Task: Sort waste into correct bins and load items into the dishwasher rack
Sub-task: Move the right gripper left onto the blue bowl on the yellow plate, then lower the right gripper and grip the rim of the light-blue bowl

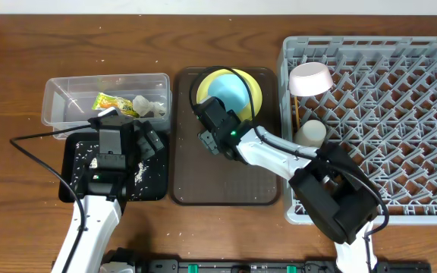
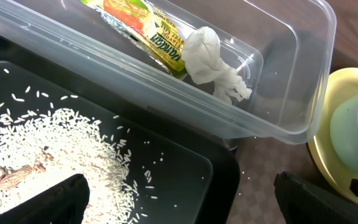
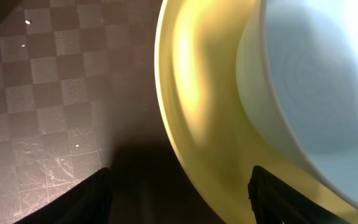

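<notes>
While the left gripper (image 2: 179,208) is held wide open and empty above the black tray (image 2: 182,167), loose white rice scraps (image 2: 55,134) are seen scattered across that tray, thickest toward its left side. Just beyond the tray, the clear plastic tub (image 1: 61,110) is set. The orange-and-green snack wrapper (image 2: 145,28) and the crumpled white tissue (image 2: 213,65) are contained in it, touching each other.

On the brown serving tray (image 1: 218,182), the yellow-green plate (image 1: 253,87) is placed, with the light blue bowl (image 1: 230,92) resting on it. The right gripper (image 3: 179,196) is lowered at the plate's near-left rim with its fingers partly open. The rim is seen between them, but whether it is touched cannot be told; nothing is gripped.

In the grey dishwasher rack (image 1: 400,114), the white bowl (image 1: 311,78) is tilted among the pegs near the left wall, and the small white cup (image 1: 310,134) is lying nearer the front.
</notes>
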